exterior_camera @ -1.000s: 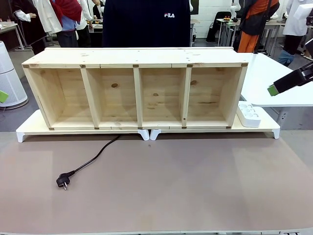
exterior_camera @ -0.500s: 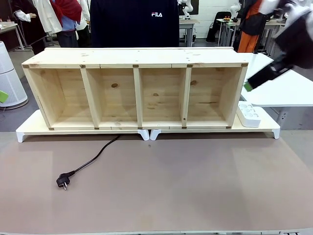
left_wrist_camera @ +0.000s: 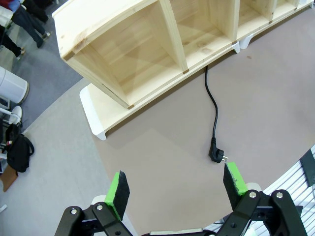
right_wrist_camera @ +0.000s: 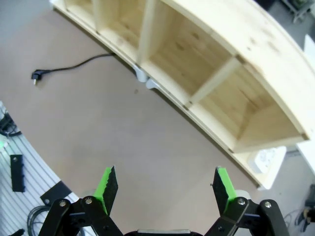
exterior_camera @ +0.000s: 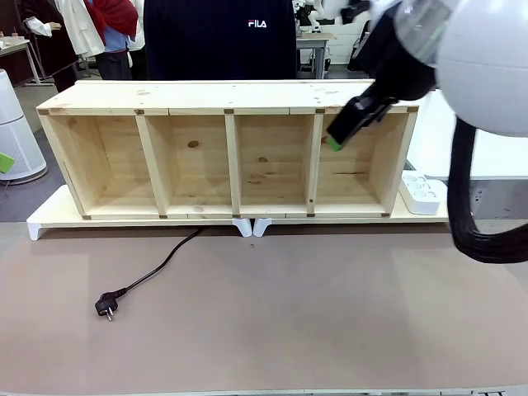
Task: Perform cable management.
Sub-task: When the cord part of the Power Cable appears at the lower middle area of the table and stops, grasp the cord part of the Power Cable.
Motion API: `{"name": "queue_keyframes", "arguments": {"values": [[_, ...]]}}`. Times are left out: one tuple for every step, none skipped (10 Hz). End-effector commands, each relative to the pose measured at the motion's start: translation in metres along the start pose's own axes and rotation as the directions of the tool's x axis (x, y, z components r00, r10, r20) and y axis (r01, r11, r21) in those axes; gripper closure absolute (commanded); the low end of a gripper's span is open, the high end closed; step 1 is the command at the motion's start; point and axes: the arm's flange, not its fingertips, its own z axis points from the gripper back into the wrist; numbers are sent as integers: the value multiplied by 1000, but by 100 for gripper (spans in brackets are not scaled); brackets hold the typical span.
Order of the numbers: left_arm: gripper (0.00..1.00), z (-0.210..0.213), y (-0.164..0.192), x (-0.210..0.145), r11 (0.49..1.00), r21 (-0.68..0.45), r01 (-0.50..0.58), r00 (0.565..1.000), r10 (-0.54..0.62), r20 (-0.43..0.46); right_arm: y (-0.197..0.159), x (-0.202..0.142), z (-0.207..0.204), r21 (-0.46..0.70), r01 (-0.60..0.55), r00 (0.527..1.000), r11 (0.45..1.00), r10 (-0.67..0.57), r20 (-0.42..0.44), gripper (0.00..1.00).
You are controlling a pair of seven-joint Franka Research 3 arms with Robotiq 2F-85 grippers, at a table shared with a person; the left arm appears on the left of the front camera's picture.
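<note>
Right gripper (right_wrist_camera: 165,189): jaws wide apart, green pads facing each other, empty; held high above the table, in the front view standing before the upper left corner of the wooden shelf's (exterior_camera: 231,97) right-end compartment. Left gripper (left_wrist_camera: 176,187): jaws likewise spread and empty, hanging over the table in front of the shelf's left end. Shelf: pale pine, four open compartments in a row, openings turned toward the robot, resting on a low white riser (exterior_camera: 49,221) at the far side of the brown table surface (exterior_camera: 330,313). Cable (exterior_camera: 157,268): thin, glossy black, coming out from under the shelf's front edge below the second compartment from the robot's left, then curving over the table toward the robot and to the left. Plug (exterior_camera: 106,307): small, black, lying flat on the table well in front of the shelf's left-end compartment, apart from both grippers. White power strip (exterior_camera: 422,194): on the riser just beside the shelf's right end. Person in a dark top (exterior_camera: 219,41): standing directly behind the shelf.
</note>
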Motion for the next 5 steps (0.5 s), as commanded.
{"name": "queue_keyframes", "arguments": {"values": [[0,1,1,0,1000,0,-2,1000,2,2,17,27,-7,55,5,1000,998,-5,-4,0],[0,1,1,0,1000,0,-2,1000,2,2,32,43,-15,75,4,1000,997,-4,-2,0],[0,1,1,0,1000,0,-2,1000,2,2,48,55,-23,93,34,999,995,-35,5,0],[0,1,1,0,1000,0,-2,1000,2,2,60,69,-32,101,65,998,993,-66,9,0],[0,1,1,0,1000,0,-2,1000,2,2,72,78,-39,130,59,998,990,-59,0,0]]}}
